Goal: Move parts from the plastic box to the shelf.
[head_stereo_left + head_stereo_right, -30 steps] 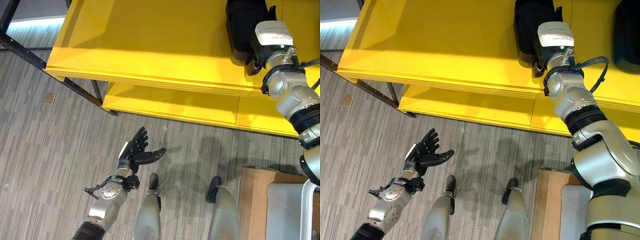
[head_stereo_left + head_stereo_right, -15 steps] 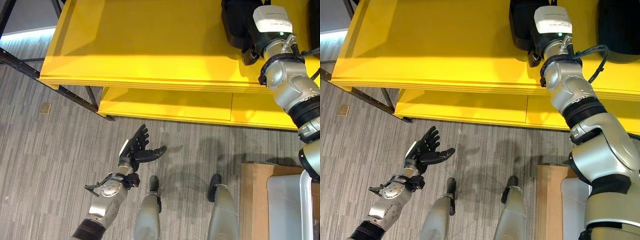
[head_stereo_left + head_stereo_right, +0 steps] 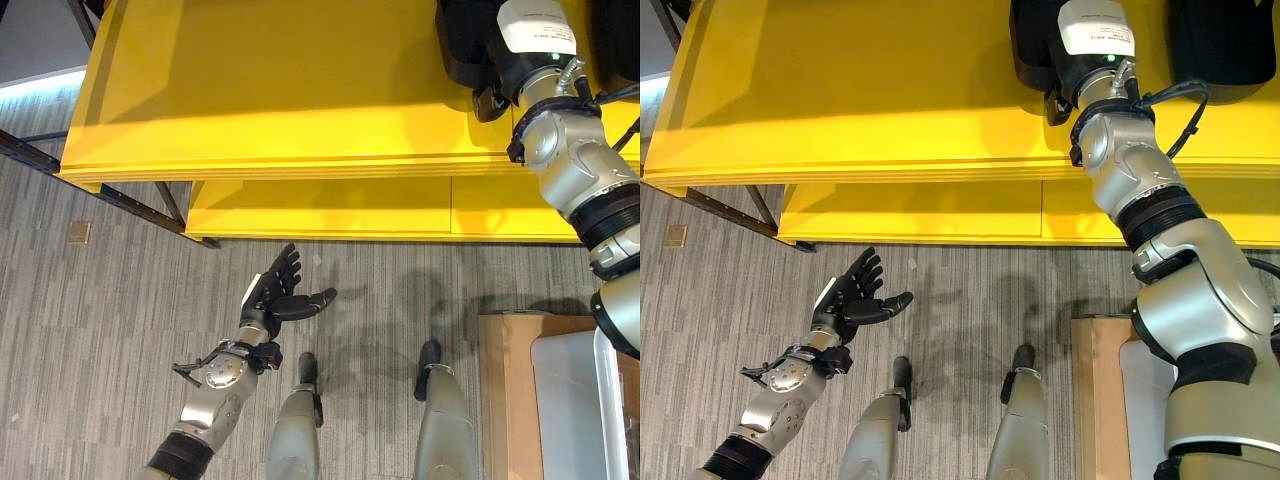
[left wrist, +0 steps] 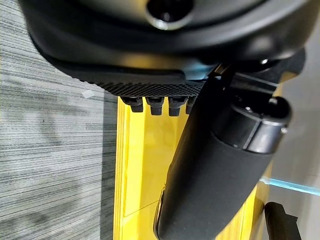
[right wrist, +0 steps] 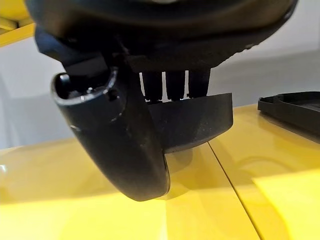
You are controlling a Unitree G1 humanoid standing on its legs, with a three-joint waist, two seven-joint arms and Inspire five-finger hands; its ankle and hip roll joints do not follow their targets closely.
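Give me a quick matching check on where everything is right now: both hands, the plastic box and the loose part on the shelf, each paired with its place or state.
Things:
1. left hand
2. right hand
3. plastic box
4. loose black part

Places or states:
A. sits on the cardboard box, lower right
B. on the yellow shelf, right of the right arm, untouched
C. open, fingers spread, over the carpet
D. at the shelf top, thumb and fingers pinching the held black part

Pairs: 1-C, 2-D, 3-A, 4-B
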